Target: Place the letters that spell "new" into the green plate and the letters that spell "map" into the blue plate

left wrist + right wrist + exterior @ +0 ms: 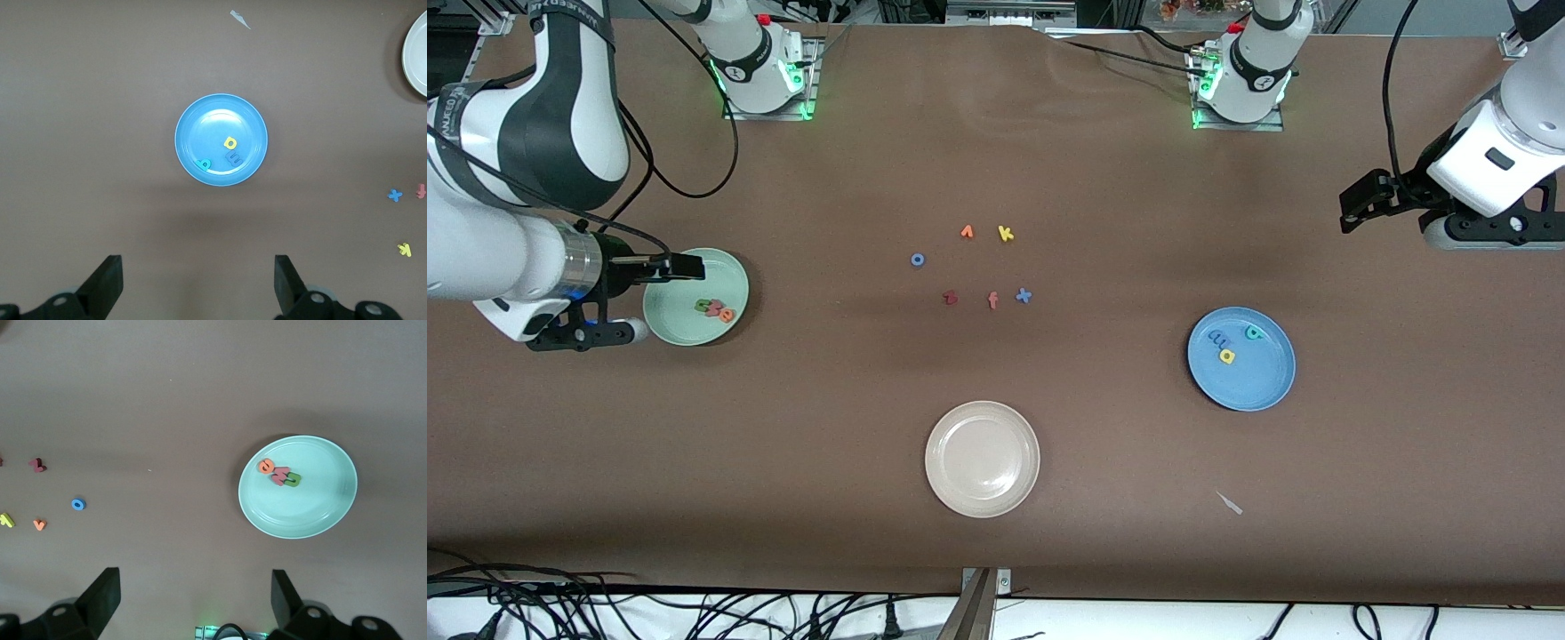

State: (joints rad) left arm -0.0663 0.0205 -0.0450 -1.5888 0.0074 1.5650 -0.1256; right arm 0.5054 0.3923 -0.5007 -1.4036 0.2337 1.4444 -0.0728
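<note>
The brown worktop (996, 133) is your largest surface, so check it first. On it the green plate (734, 271) sits at the right arm's end, and the blue plate (1267, 382) at the left arm's end. An empty beige plate (983, 458) lies nearest the front camera.

The right tool (685, 264) hangs over the green plate's edge, released and grasping nothing. The left tool (1356, 209) waits over bare worktop at its own end, also released and empty.

The letters that spell "new" (280, 474) lie together in the green plate, touching each other. The letters that spell "map" (223, 155) lie in the blue plate.

Both words seem finished, I judge. Keep both tools released, lift them straight up, and do not touch the spare letters (978, 267) in the middle.
</note>
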